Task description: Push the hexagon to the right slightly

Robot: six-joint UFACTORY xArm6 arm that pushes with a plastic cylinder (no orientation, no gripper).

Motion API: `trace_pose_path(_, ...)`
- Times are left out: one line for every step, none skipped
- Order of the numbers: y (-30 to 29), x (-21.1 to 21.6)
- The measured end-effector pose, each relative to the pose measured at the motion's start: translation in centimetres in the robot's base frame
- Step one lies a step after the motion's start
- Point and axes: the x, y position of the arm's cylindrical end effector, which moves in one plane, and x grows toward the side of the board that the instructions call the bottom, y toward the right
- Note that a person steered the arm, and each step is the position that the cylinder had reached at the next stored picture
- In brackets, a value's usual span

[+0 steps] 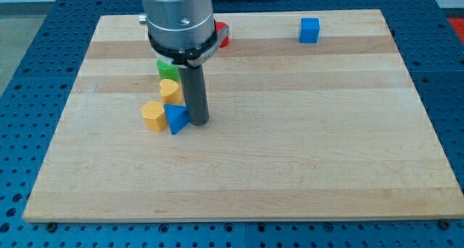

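1. One wooden board (290,132) carries everything; most of it lies to the view's right of my tip (199,122), which gives the hexagon room to travel that way.
2. No jaws on this rig: the arm ends in a plain dark rod, so nothing can open, close or be held. My tip rests on the board and contact is by pushing only.
3. Blue cube (309,30) sits well apart from my tip, toward the view's top right, out of any short push path.
4. Orange hexagon (153,115), the task's thing, lies to the view's left of my tip, with another block between them.
5. Blue triangle (175,118) is that block: touching or nearly touching my tip on its left side and just beside the hexagon. As placed, my tip is on the wrong side for a rightward push, in my judgement; it would need to come round to the hexagon's left.
6. Yellow block (171,91) stands just above-left of my tip, shape unclear.
7. Green block (166,67) sits beyond it, partly hidden by the arm.
8. Red block (222,33) shows only an edge behind the arm housing.
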Motion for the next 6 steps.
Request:
trace_pose_path(-0.6,1.9)
trace_pose_path(-1.7,6.3)
trace_pose_path(-7.9,5.9)
trace_pose_path(-8.6,4.2)
trace_pose_path(-10.1,2.9)
trace_pose_path(-13.7,0.8)
